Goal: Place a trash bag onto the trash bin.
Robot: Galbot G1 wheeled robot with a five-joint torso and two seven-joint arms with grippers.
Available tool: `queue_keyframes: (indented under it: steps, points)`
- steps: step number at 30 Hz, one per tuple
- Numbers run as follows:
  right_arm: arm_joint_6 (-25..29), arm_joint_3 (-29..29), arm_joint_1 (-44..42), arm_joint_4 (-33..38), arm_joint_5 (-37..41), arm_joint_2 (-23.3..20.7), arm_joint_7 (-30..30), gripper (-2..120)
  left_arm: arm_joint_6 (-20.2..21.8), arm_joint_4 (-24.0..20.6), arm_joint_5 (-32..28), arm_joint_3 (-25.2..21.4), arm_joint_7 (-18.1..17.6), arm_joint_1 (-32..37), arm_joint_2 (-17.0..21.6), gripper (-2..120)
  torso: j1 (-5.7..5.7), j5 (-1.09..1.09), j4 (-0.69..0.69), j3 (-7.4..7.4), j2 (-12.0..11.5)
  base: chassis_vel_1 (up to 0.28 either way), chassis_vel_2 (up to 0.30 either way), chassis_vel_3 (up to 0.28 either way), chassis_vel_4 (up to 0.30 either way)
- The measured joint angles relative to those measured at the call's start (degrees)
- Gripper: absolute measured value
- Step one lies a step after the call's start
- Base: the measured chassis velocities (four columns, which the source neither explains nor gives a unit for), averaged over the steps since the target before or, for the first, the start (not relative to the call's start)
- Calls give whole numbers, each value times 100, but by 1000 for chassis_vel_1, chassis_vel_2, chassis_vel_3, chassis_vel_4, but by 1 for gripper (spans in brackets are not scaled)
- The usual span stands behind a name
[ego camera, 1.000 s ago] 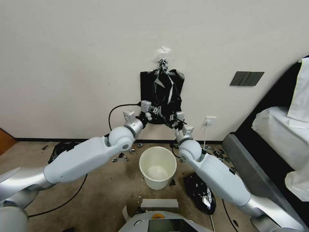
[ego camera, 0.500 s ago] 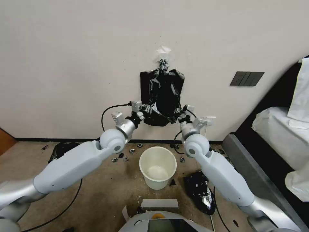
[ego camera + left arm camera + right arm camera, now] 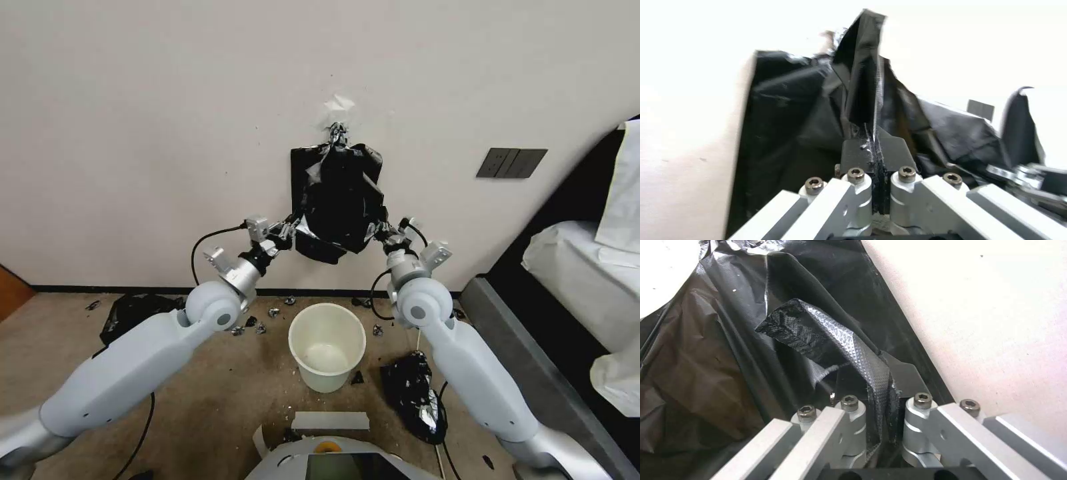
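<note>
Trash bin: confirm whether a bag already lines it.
No. The trash bin stands bare and cream-white inside, its rim uncovered.

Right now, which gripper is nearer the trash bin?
Left, but only slightly. The left gripper is up-left of the trash bin; the right gripper is up-right. Both are shut on the trash bag.

Premises appear to be a bedroom or hotel-type room. Evidence: a plain cream wall [image 3: 167,133] with dark skirting, a dark switch panel [image 3: 511,162] and a white socket [image 3: 435,250] with a cord plugged in; brownish carpet [image 3: 220,393] littered with black scraps; a dark-framed bed [image 3: 533,347] with white bedding [image 3: 587,280] at the right edge.
</note>
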Motion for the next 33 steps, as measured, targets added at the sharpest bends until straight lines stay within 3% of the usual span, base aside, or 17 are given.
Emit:
queue_keyframes:
  steps: [13, 25, 33]
  points:
    - [-38, 186, -366, 427, 42, -181, -15, 8, -136, -136, 229, -772, 209, 817, -46, 0, 0, 1, 1, 0, 0, 0, 0, 0, 0]
    - [-140, 344, -855, 951, -99, -283, -37, 8, -240, -279, 429, -984, 369, 1268, 29, 0, 0, 0, 1, 0, 0, 0, 0, 0, 0]
    - [-292, 495, -1596, 1570, -615, -400, -36, 8, -289, -450, 665, -1034, 552, 1712, 94, 0, 0, 1, 1, 0, 0, 0, 0, 0, 0]
